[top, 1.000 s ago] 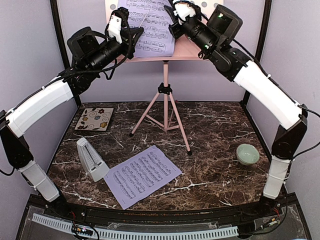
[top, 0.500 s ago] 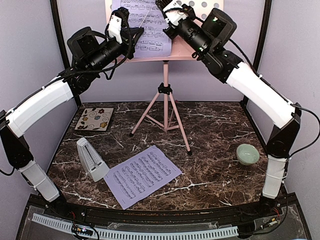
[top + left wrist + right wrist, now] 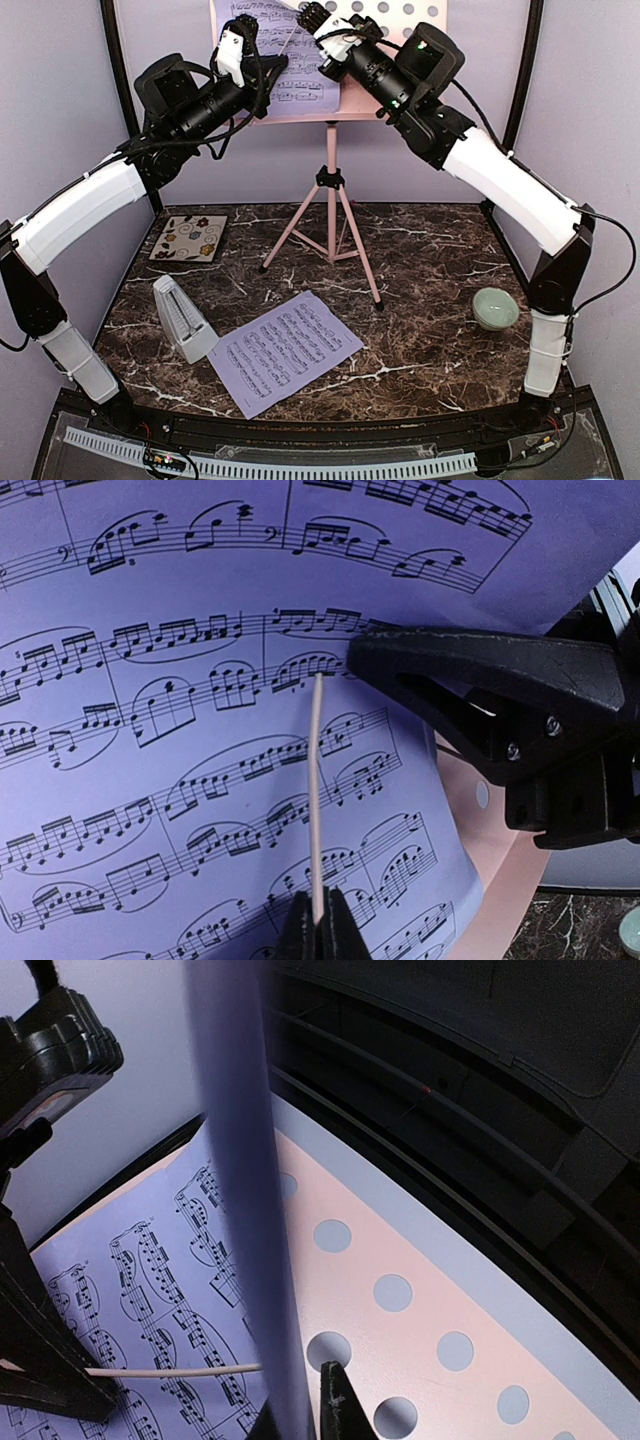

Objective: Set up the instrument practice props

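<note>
Left hand: clamped on the thin retainer wire of the music stand, we judge to pin one sheet-music page there. Right hand: at that page's top edge; we cannot tell how its jaws stand. Second page, metronome: on the table below the stand.

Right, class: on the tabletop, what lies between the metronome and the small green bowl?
In the top view, the loose sheet-music page lies beside the metronome; the music stand's near leg lands further along, then bare marble to the bowl.
</note>
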